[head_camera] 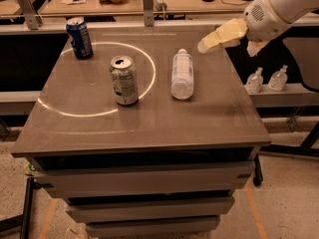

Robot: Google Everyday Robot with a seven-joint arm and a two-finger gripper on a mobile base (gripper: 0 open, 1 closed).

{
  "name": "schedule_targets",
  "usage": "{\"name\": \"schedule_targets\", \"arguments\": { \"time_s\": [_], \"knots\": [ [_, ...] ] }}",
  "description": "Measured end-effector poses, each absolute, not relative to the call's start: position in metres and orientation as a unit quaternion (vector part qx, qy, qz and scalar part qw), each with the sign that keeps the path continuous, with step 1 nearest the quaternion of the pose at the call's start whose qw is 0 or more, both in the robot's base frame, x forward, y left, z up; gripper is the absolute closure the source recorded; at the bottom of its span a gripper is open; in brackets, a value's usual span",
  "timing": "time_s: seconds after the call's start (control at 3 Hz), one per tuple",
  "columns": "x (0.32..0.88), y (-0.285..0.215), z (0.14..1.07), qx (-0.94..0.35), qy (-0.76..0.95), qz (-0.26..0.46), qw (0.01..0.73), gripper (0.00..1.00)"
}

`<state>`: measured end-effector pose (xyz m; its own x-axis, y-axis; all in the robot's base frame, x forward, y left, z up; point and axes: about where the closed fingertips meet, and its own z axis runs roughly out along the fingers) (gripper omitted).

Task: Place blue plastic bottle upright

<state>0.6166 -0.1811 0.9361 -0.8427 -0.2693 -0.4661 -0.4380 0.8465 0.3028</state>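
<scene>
The blue plastic bottle (pixel 182 74) lies on its side near the middle of the grey table top (pixel 149 116), white cap pointing to the far edge. My gripper (pixel 209 43) hovers above the table's far right part, just right of the cap end, on a white arm coming in from the upper right. It holds nothing.
A silver-green can (pixel 123 80) stands left of the bottle. A dark blue soda can (pixel 79 38) stands at the far left corner. Two small clear pump bottles (pixel 266 78) sit on a shelf to the right. A cluttered desk lies behind.
</scene>
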Motion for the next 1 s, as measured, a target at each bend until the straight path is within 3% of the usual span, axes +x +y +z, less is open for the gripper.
{"name": "schedule_targets", "arguments": {
  "time_s": [1.0],
  "knots": [
    [0.635, -0.083, 0.901, -0.136, 0.970, 0.160, 0.121, 0.00]
  ]
}}
